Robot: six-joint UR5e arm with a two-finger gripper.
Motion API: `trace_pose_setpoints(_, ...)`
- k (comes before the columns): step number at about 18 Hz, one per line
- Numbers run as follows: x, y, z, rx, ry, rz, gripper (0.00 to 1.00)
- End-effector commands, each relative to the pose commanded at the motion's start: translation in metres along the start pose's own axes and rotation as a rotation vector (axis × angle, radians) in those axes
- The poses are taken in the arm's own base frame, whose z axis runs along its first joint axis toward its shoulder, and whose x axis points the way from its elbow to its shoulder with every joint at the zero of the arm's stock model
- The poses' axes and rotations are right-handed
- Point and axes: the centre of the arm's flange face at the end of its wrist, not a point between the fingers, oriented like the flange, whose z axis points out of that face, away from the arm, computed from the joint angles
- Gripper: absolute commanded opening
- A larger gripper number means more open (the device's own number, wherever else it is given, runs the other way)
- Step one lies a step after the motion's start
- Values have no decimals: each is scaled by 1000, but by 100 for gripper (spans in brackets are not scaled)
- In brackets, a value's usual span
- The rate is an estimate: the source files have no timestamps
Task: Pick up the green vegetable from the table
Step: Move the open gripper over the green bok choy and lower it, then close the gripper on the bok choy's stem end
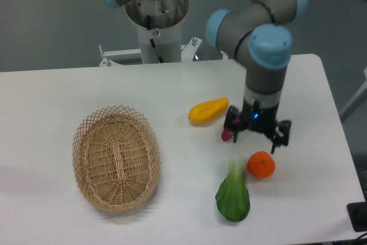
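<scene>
1. Hovering right of centre, our gripper [256,135] hangs with its fingers spread apart and nothing between them, above the purple eggplant-like piece [227,135], which it mostly hides.
2. We find the green vegetable [233,194] in the lower right of the frame, lying flat on the table [51,90]. Its dark leafy end points toward the bottom edge, and its pale stem points up toward the gripper.
3. We judge it a light moulded toy, smooth and probably a bit slippery, stiff enough not to crush. The leafy end looks too broad for the fingers, so we would close across the narrower stem or the neck where it begins to widen.
4. Mind the orange [261,164]: it sits just beside the stem on its right, so a finger coming down there could nudge it.
5. Counting up: one green vegetable, one orange, one yellow oblong fruit [209,111] above centre, one purple piece, one wicker basket [116,157] on the left, one gripper.
</scene>
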Motion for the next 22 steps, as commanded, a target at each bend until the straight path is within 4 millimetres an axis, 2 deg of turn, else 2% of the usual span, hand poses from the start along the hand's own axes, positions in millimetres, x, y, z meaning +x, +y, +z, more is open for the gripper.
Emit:
trace_pose_setpoints(3,6,-5,29,-21,27,14,100)
trace_pose_setpoints(8,11,-2,53,-71,35,25,100)
trace_pose_setpoints(12,6,2,64,-114,14,32,100)
trace_pose_setpoints(16,14,-1,81,-98,-28,48,100)
trace_pose_setpoints(22,19,3,88,-111,-23,52,100)
